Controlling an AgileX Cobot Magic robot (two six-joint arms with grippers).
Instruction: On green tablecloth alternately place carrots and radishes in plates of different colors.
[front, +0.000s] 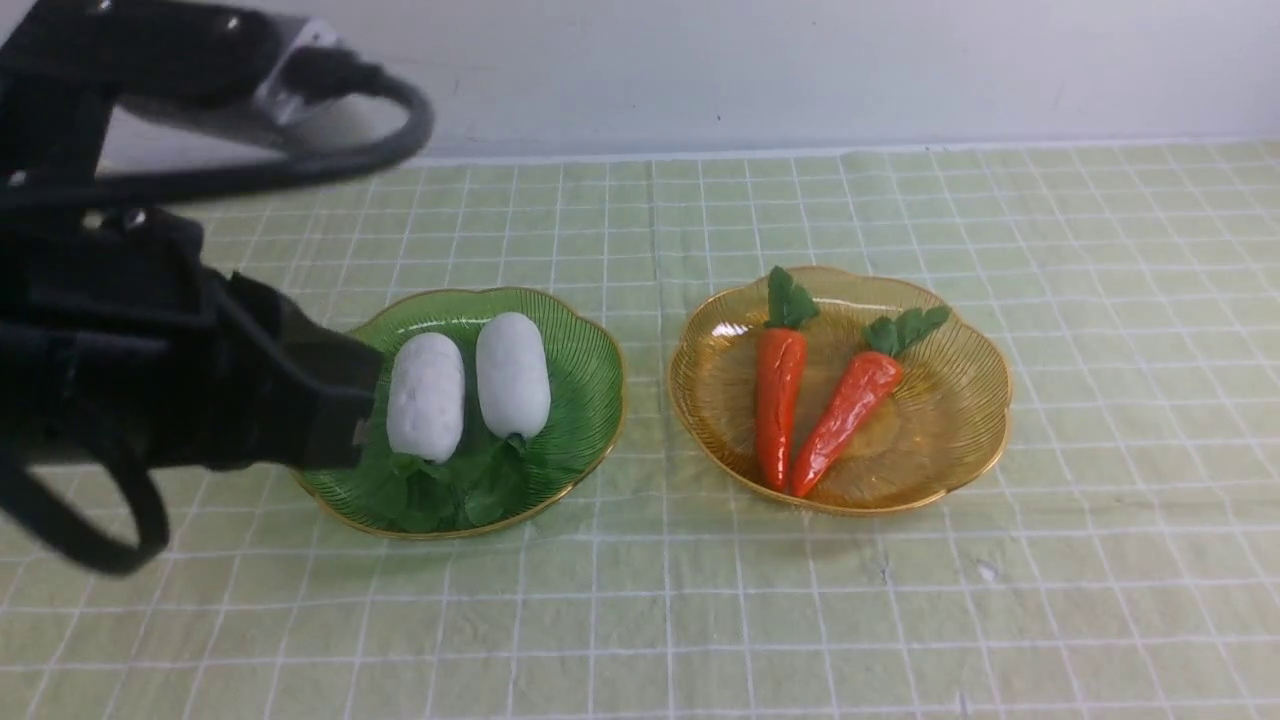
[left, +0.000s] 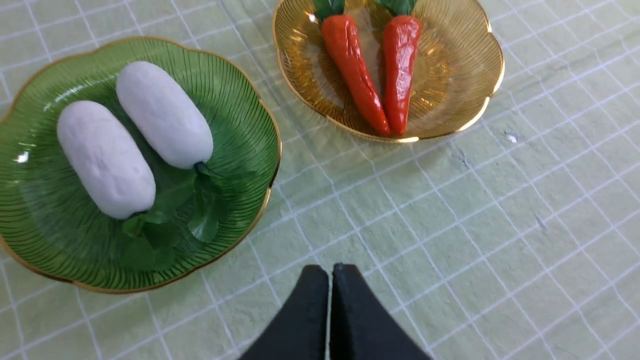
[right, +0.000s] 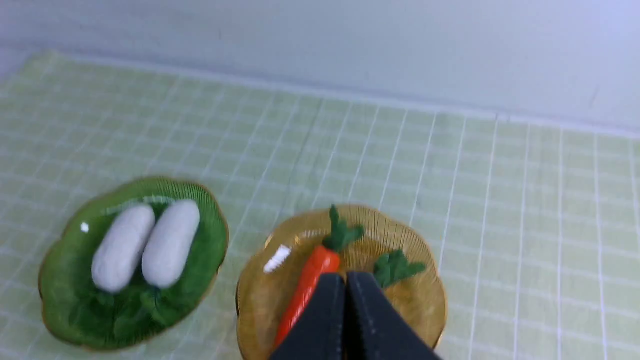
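Note:
On the green tablecloth (front: 700, 620) stand two plates. The green plate (front: 592, 345) holds two white radishes (front: 427, 395) (front: 512, 375) side by side, leaves toward me. The amber plate (front: 955, 420) holds two orange carrots (front: 778, 400) (front: 850, 405), tips toward me. My left gripper (front: 345, 415) is shut and empty at the green plate's left edge; in the left wrist view its fingertips (left: 330, 267) hover over bare cloth, near the radishes (left: 105, 160) (left: 162, 115). My right gripper (right: 345, 275) is shut and empty above the amber plate (right: 420, 295), hiding one carrot's body; the other carrot (right: 305, 287) shows.
A white wall (front: 800, 70) runs along the cloth's far edge. The left arm's black cable (front: 400, 120) loops above the back left of the cloth. The right arm does not show in the front view.

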